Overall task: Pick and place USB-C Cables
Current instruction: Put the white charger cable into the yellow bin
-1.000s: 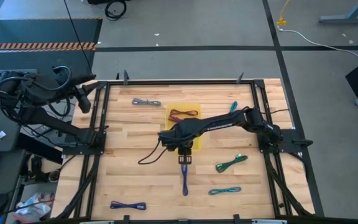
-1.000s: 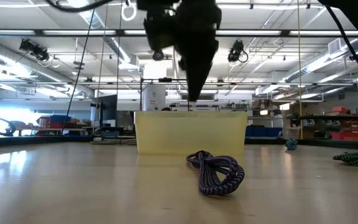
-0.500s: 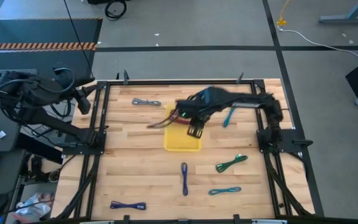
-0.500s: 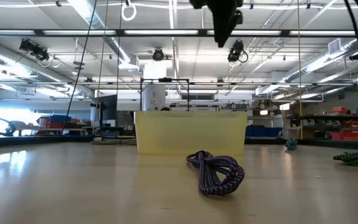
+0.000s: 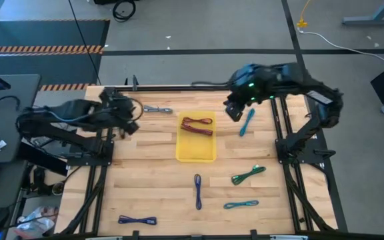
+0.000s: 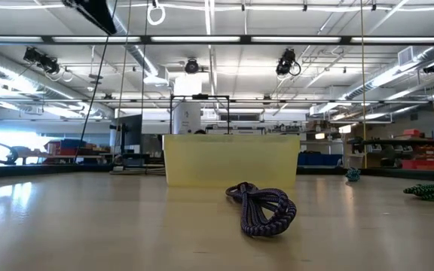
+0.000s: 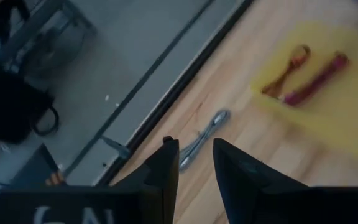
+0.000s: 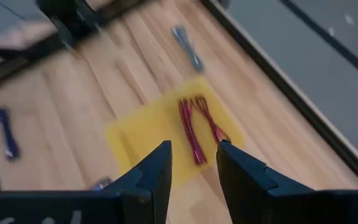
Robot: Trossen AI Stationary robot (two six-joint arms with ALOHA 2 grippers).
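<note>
Several short cable bundles lie flat on the wooden table: a grey one point(image 5: 157, 109) at the far left, a teal one point(image 5: 247, 122) at the far right, a purple one point(image 5: 198, 191) in the middle, a green one point(image 5: 248, 175), another teal one point(image 5: 241, 204) and a blue one point(image 5: 137, 219) near the front. Two maroon cables lie in the flat yellow tray point(image 5: 197, 150). My left gripper point(image 5: 131, 119) hovers open at the table's left edge, short of the grey cable point(image 7: 201, 137). My right gripper point(image 5: 234, 110) hangs open high above the far right, beside the teal cable.
A black metal frame point(image 5: 192, 87) runs round the table's edges, with the arm mounts at left and right. In the low view the purple cable point(image 6: 262, 209) lies in front of the tray point(image 6: 232, 159). Wood stretches between tray and front edge.
My right gripper has risen from just above the purple cable and swung toward the table's far right, rolling as it went; the cable stays flat. My left gripper has come down and in from beyond the left edge toward the grey cable.
</note>
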